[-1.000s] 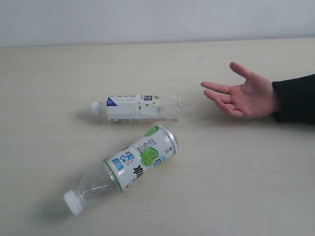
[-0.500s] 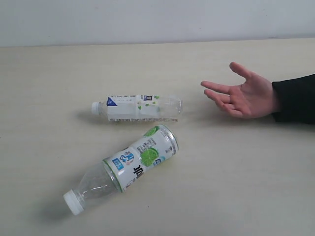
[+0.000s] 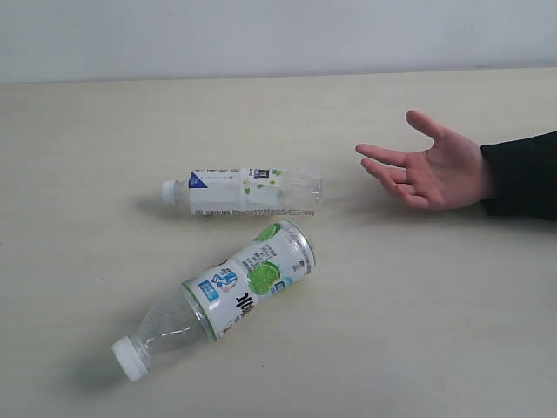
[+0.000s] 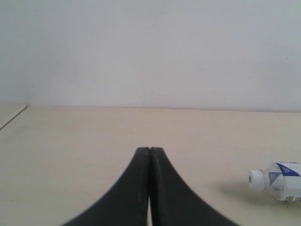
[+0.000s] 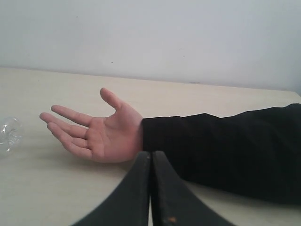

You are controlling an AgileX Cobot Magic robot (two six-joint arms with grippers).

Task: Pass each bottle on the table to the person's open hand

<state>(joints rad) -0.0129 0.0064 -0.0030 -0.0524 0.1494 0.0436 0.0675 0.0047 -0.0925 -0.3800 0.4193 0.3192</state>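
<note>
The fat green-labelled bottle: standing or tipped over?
Tipped over. The fat green-labelled bottle lies on its side on the table, white cap pointing away from the person's hand.

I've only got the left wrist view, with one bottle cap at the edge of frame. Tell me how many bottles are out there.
Observer: Two. Besides the slim bottle you glimpse, a fat bottle with a white-green label lies on its side in front of it in the exterior view, with its white cap pointing away from the slim one.
Operator: Now find me the person's hand.
Observer: The hand is open with its fingers spread and nothing in it. It is held out past the slim bottle's base end, on the right of the exterior view.
</note>
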